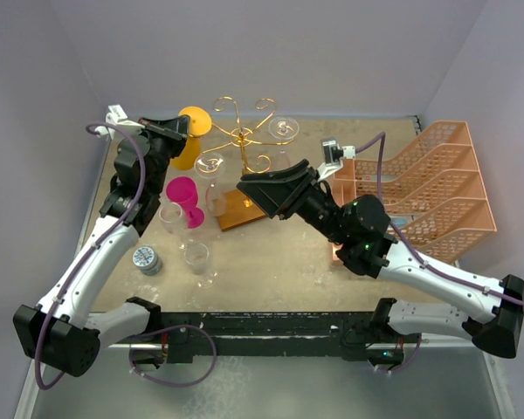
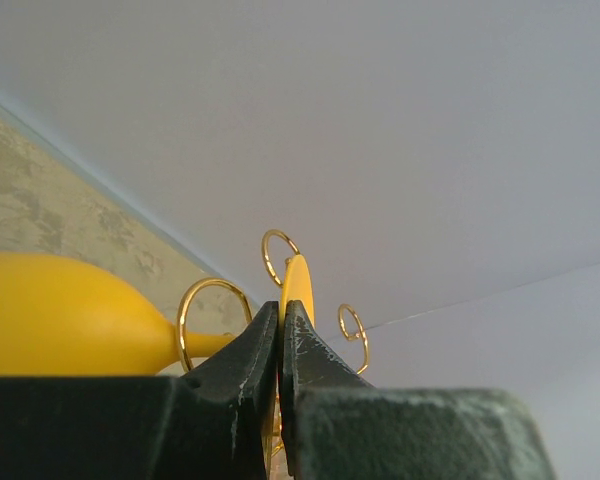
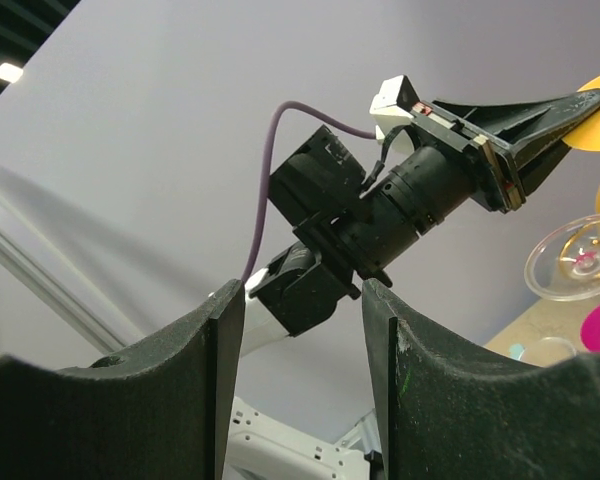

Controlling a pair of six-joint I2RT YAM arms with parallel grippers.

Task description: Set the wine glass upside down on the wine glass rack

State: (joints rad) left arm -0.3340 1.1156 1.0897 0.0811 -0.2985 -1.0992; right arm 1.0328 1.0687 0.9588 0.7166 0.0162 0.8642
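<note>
Yellow wine glass (image 1: 190, 135) pinched by its foot in the left gripper (image 2: 282, 312), bowl down so it can hook a scroll on the gold rack (image 1: 243, 135); right gripper (image 3: 302, 290) spread, empty.

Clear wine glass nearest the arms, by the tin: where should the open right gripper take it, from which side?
Probably the stem of the clear wine glass, approached level from its right: it stands upright, the stem under the bowl is its narrowest part, and the tin sits on its left.
</note>
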